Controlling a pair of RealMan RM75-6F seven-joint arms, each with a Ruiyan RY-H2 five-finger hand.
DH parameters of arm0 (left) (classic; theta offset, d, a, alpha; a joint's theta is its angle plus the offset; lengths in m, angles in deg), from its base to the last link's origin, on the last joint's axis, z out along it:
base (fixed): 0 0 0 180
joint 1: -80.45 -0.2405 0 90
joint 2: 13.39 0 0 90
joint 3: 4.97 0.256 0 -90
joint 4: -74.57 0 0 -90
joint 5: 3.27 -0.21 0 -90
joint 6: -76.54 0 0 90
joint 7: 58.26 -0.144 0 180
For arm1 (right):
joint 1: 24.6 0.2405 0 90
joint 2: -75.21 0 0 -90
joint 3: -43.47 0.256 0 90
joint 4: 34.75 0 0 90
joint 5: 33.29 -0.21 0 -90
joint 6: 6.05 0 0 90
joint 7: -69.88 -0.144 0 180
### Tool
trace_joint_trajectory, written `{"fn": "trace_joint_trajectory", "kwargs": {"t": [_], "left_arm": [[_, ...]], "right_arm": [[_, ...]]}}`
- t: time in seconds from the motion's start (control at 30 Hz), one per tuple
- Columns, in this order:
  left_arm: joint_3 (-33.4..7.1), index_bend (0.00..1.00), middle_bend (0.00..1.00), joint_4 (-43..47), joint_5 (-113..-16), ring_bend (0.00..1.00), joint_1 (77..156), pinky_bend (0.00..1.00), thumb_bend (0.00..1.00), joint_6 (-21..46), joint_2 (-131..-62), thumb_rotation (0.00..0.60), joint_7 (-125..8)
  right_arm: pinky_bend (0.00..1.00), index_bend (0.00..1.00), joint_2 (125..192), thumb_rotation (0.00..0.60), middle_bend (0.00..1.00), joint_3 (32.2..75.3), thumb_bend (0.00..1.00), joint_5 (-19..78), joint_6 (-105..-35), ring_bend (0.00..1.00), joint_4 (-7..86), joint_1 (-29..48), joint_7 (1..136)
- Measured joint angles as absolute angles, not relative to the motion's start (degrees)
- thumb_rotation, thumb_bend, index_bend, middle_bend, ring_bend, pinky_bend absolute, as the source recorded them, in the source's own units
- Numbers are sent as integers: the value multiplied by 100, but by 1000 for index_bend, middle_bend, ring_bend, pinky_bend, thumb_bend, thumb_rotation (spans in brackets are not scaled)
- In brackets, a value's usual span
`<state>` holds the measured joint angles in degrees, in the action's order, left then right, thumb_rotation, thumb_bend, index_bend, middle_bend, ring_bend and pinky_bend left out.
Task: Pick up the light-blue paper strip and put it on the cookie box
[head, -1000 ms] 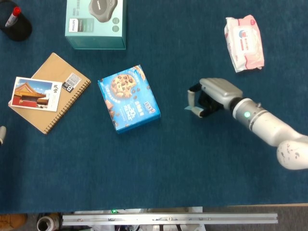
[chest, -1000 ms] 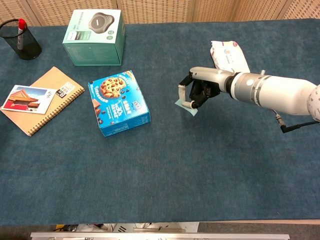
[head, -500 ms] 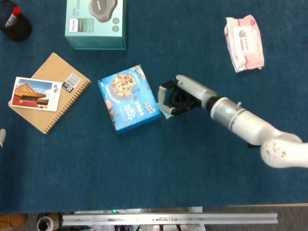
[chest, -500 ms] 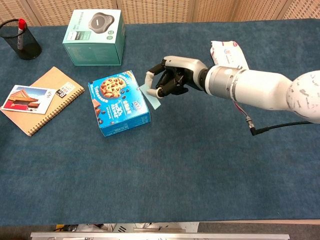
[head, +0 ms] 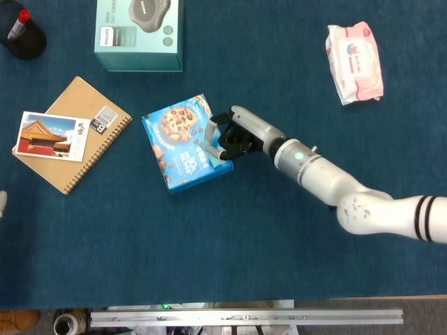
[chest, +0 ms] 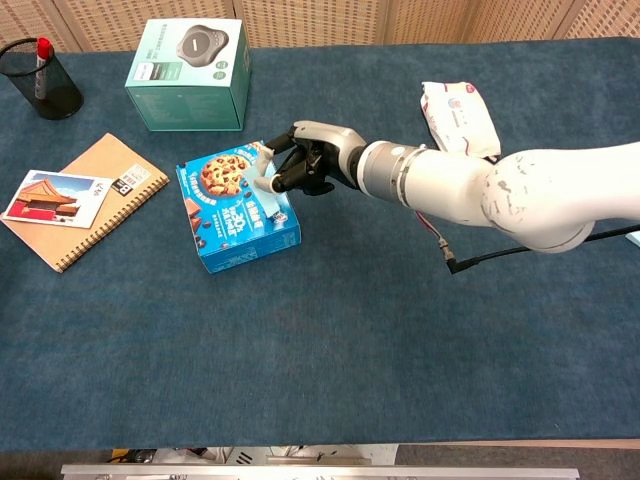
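Observation:
The blue cookie box point(head: 183, 145) point(chest: 232, 208) lies left of the table's middle, picture side up. My right hand point(head: 227, 137) point(chest: 300, 170) is over the box's right edge, reaching in from the right with its fingers curled. It pinches the light-blue paper strip, which is plainly visible between the fingers and paler than the blue lid. The fingertips point(chest: 264, 172) are low over the lid, near the cookie picture. Only a pale sliver of my left hand point(head: 2, 203) shows at the left edge of the head view, far from the box.
A teal carton point(head: 138, 35) point(chest: 188, 75) stands behind the cookie box. A spiral notebook point(head: 84, 118) with a postcard point(head: 45, 135) on it lies to the left. A black pen cup point(chest: 42, 80) is at the far left corner, and a pack of wipes point(head: 354, 61) point(chest: 458, 112) at the far right.
My right hand has carried the strip leftward from the bare cloth, past the box's right side, and now sits over the box's right edge. The box has not moved.

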<state>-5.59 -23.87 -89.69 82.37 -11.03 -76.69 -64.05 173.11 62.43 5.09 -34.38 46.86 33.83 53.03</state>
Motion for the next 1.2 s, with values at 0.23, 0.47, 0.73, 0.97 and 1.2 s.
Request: {"fn": "trace_joint_trajectory", "kwargs": {"t": [0.23, 0.47, 0.73, 0.97, 1.2], "left_arm": [[-582, 41, 218, -2402, -8923, 186, 8239, 163, 299, -1085, -7713, 600, -6460], [-575, 41, 218, -2418, -8904, 186, 8233, 163, 299, -1060, -7691, 600, -6488], [-567, 41, 218, -2419, -8900, 186, 8207, 163, 299, -1073, -7677, 600, -6479], [-563, 41, 218, -2411, -8898, 186, 8169, 163, 299, -1117, -7668, 600, -6461], [-587, 41, 218, -2416, -8873, 186, 8163, 163, 299, -1124, -7661, 600, -6462]], "right_arm": [[1000, 611, 17622, 600, 1000, 6279, 384, 189, -3456, 1000, 4240, 3591, 5319], [1000, 581, 17822, 600, 1000, 6362, 384, 15, -3453, 1000, 4013, 3763, 5354], [1000, 514, 17989, 600, 1000, 6430, 384, -181, -3484, 1000, 3782, 3886, 5407], [1000, 380, 18044, 600, 1000, 6459, 383, -218, -3482, 1000, 3703, 3943, 5481], [1000, 271, 17932, 600, 1000, 6473, 383, 128, -3737, 1000, 3911, 3783, 5549]]}}
